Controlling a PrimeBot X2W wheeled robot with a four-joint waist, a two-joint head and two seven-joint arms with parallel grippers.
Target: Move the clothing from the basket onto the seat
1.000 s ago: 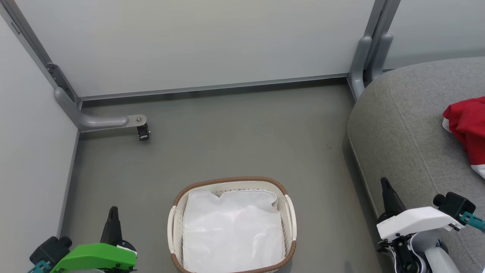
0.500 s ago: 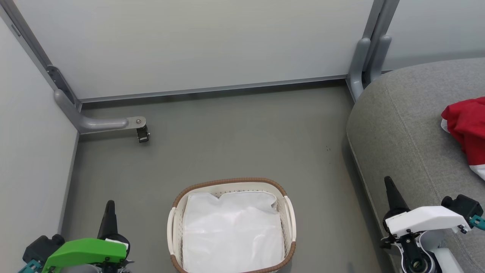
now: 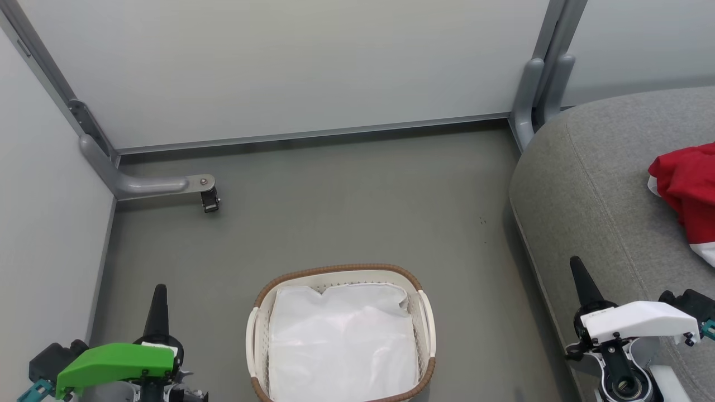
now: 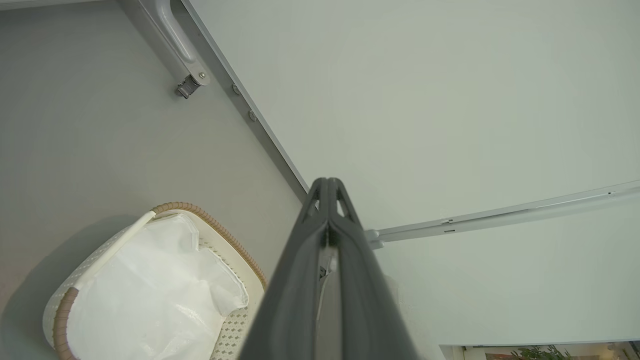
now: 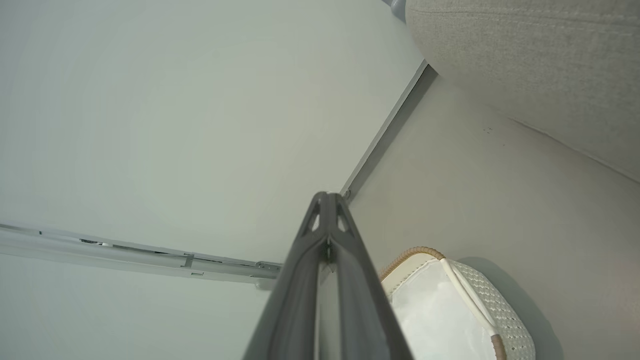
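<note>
room: pale grey partition walls (image 3: pixel 290 67) on metal frames meet in a corner, and a dull grey floor (image 3: pixel 335 190) runs between them and the seat.
wall foot: a curved grey metal foot (image 3: pixel 151 182) comes off the left frame and ends in a small black caster (image 3: pixel 210 199) on the floor, well apart from the basket.
left jaws: at the lower left of the head view, beneath a green housing (image 3: pixel 114 363). the two dark left fingers (image 3: pixel 157 312) lie pressed together into one point. they hold nothing and hang over bare floor to the left of the basket.
basket (image 3: pixel 335 268): oval and white with a perforated wall and a brown braided rim, it stands on the floor between the two arms, low in the middle of the head view.
white sheet (image 3: pixel 341 340): a flat, slightly creased cloth lies inside the basket and covers its bottom.
seat (image 3: pixel 592 190): a big grey woven cushion with a rounded edge fills the right side, just beside the floor strip that holds the basket.
right jaws: at the lower right, beneath a white housing (image 3: pixel 639 324). the right fingers (image 3: pixel 582 282) are closed tight against each other, grip nothing, and sit over the seat's front edge.
clothing (image 3: pixel 684 178): bright red fabric lies bunched on the seat at the far right with a bit of white trim at its lower end. it is cut off by the picture's edge and lies well apart from the basket.
</note>
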